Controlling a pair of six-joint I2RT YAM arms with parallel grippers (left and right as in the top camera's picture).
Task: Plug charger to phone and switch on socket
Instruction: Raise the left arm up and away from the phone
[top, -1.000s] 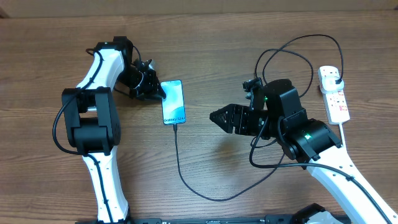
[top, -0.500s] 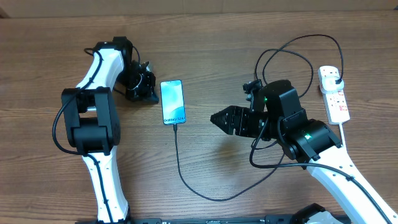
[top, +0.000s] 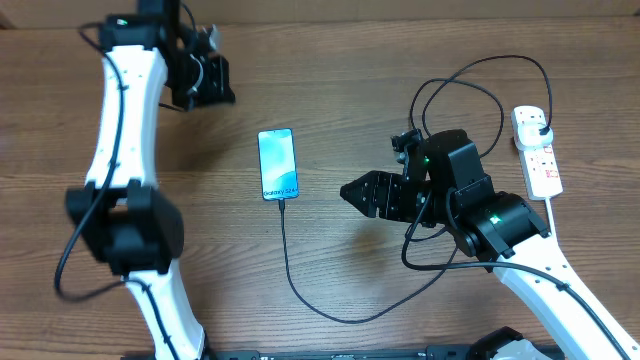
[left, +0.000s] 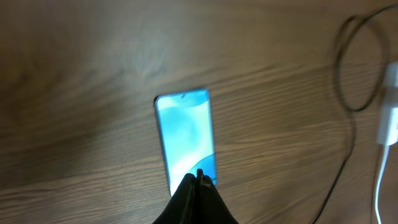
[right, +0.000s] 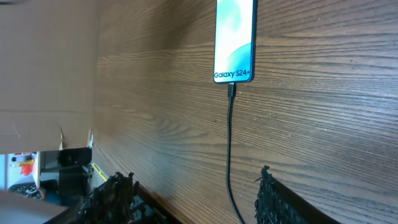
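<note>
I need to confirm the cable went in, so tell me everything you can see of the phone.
The phone is a slim rectangle with dark edges, lying flat and face up on the wooden table. Its screen glows light blue and reads Galaxy S24+ near the bottom end. The charger has its small black tip in that bottom edge, with the thin cable trailing off across the wood. The left hand and right hand are both clear of it.

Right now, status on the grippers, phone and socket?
Left gripper shut, empty, clear of phone. Right gripper open, empty. Charger in phone; socket switch unreadable. Nothing seen in the way.
</note>
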